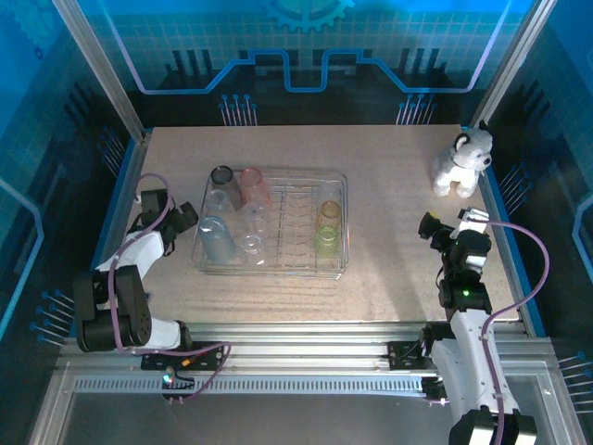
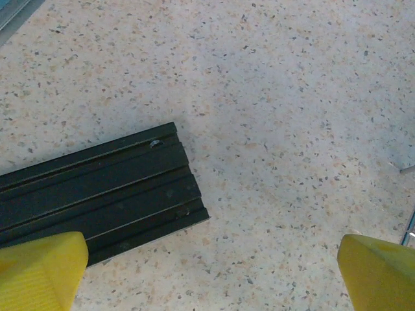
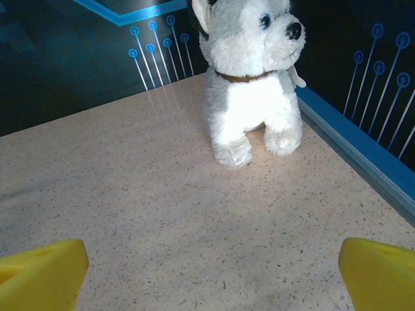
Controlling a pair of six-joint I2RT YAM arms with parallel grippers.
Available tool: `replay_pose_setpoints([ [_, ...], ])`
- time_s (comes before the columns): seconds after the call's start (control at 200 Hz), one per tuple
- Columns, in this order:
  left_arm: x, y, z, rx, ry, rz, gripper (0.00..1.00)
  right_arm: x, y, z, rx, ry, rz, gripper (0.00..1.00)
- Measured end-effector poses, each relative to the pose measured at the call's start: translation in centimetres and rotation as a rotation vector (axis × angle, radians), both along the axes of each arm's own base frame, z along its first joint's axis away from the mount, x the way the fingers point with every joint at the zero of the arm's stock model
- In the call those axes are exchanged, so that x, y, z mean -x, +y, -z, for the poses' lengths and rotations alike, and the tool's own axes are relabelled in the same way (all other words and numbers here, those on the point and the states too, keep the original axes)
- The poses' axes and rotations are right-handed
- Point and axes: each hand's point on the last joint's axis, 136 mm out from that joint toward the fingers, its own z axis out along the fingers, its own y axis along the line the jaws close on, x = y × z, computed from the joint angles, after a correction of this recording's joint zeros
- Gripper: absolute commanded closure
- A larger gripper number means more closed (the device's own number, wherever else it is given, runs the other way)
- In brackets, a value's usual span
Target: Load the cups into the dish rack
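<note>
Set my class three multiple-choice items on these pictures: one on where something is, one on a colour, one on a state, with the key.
1. Where on the table does the plush dog sit?
A. near left corner
B. far right corner
C. the middle

2. What colour is the cup in the far left corner of the dish rack?
A. smoky grey
B. purple
C. green

3. How does the right pincer stand?
A. shut on a cup
B. open, holding nothing
C. shut on the plush dog

Key:
1 B: the dog sits at the back by the right edge, outside the rack.
2 A: that cup is dark and smoky, next to a pink one.
3 B: its yellow fingertips stand wide apart over bare table, with the dog beyond them.
</note>
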Motion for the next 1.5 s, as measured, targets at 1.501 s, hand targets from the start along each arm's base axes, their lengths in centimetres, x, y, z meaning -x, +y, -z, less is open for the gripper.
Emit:
replay_pose_setpoints([
  [1.501,-4.3,-5.9,-3.2,-0.063,-0.496,0.365,0.01,-11.4,7.4,8.8,0.089,0.115,-0.396,0.0],
])
